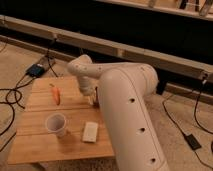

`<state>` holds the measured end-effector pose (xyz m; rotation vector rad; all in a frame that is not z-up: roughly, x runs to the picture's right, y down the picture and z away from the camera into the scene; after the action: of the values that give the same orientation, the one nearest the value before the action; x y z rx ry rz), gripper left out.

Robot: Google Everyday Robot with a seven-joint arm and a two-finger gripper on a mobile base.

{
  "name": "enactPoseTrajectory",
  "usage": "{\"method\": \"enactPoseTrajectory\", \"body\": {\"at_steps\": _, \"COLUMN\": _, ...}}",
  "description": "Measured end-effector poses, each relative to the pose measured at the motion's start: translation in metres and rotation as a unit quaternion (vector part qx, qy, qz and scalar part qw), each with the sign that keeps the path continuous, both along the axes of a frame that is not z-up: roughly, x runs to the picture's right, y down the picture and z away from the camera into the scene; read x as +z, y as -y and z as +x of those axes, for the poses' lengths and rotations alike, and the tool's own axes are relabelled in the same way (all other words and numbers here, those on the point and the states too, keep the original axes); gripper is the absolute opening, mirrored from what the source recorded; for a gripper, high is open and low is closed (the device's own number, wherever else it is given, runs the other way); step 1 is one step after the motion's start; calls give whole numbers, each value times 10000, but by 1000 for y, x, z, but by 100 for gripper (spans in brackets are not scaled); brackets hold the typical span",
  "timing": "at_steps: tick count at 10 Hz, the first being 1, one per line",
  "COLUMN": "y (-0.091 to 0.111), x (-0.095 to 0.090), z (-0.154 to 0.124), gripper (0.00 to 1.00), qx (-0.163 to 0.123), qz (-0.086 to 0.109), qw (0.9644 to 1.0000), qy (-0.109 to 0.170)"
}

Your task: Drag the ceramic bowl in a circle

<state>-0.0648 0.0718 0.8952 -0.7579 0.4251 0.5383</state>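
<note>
Though half behind arm [127,100], gripper [93,98] over table [40,142]

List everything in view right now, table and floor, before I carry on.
table: one, light wood, centre-left
stick-shaped item: one, orange, back left of table
cup: one, white, front left of table
block: one, white, flat, right of the cup
ceramic bowl: one, dark, only a sliver shows by the gripper, rest behind the arm
box: one, dark, floor behind table
cables: several, black, floor
arm: one, white, over table's right side
gripper: one, shut, low at table centre
</note>
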Motion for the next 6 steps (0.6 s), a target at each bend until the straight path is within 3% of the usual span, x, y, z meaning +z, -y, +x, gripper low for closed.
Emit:
{"method": "enactPoseTrajectory", "body": {"at_steps": 3, "y": 21, "x": 31, "z": -5, "gripper": 0, "qx": 42, "qz": 272, "qw": 9996, "qy": -114}}
{"method": "enactPoseTrajectory", "body": {"at_steps": 6, "y": 34, "x": 48, "z": -49, "gripper": 0, "qx": -12, "qz": 410, "qw": 9990, "qy": 160}}
